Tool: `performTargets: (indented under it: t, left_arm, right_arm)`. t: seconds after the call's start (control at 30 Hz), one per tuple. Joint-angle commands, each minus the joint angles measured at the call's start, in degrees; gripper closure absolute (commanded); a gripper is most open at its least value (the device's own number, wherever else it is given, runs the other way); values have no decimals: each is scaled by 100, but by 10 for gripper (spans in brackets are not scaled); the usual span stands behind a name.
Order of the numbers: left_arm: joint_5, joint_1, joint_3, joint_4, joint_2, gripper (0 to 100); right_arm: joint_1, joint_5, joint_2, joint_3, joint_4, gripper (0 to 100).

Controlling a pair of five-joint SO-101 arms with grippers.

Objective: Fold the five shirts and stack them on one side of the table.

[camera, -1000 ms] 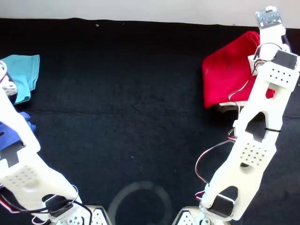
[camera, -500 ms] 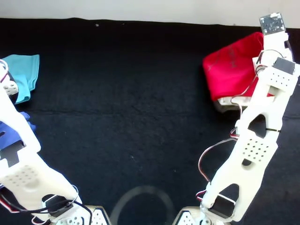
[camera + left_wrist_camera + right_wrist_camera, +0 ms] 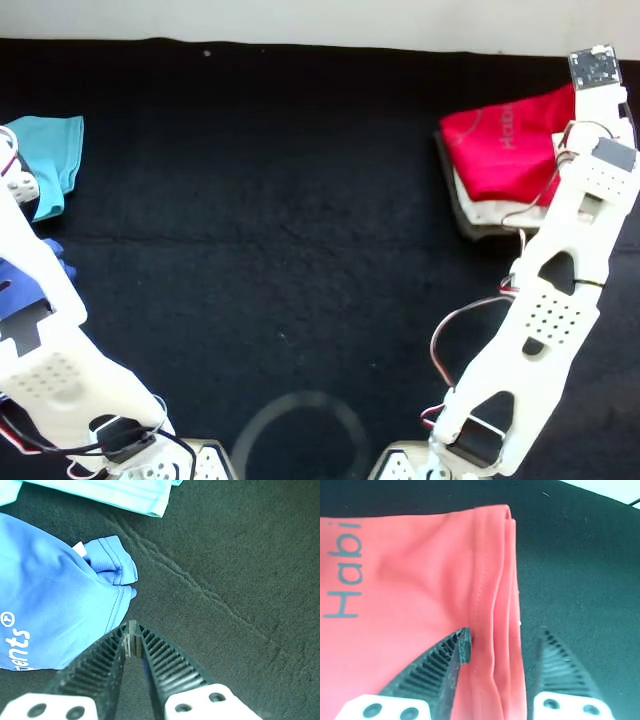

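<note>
Red shirt (image 3: 505,150) topped the stack (image 3: 490,212) by the table's (image 3: 300,200) right edge; right gripper (image 3: 505,640), open astride its fold, looked ready to snag it.

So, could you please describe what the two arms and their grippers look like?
The left arm and right arm are white plastic with dotted hole patterns and cut-outs; red, white and black cables loop beside them. The left gripper and right gripper have black ridged fingers on white mounts.

A black felt-covered table (image 3: 280,200) spreads wide, evenly lit. A pale wall (image 3: 300,20) runs at twelve o'clock; a faint ring mark (image 3: 300,430) lies at six.
</note>
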Motion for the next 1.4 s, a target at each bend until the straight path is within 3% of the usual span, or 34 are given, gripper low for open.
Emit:
performTargets:
  t: [0.0, 0.27, 0.4, 0.47, 0.57, 0.8, 1.03, 1.13, 1.37]
  left_arm:
    - [0, 66, -48, 9, -374, 991]
    - [0, 66, -48, 9, -374, 991]
    - [0, 66, -48, 9, -374, 991]
    - [0, 57, -48, 9, -374, 991]
    - [0, 57, -48, 9, -374, 991]
    - [-35, 31, -48, 18, -374, 991]
    - [-35, 40, -48, 18, -374, 991]
    - [-35, 40, -48, 18, -374, 991]
    - [-26, 31, 154, 44, -1033, 991]
  right_arm:
    - [57, -105, -84, -497, -119, 763]
    - [4, -1389, -84, -1508, -119, 775]
    - [-180, -1143, 13, -1367, -145, 998]
    - [-286, -985, 163, -1174, -154, 958]
    - [-347, -932, 541, -1095, -295, 989]
    - [-4, -949, 1402, -1095, -1578, 992]
    - [84, -958, 1411, -1165, -1578, 992]
    - [75, -1073, 1209, -1622, -936, 992]
    - [48, -2444, 585, -3152, 1174, 992]
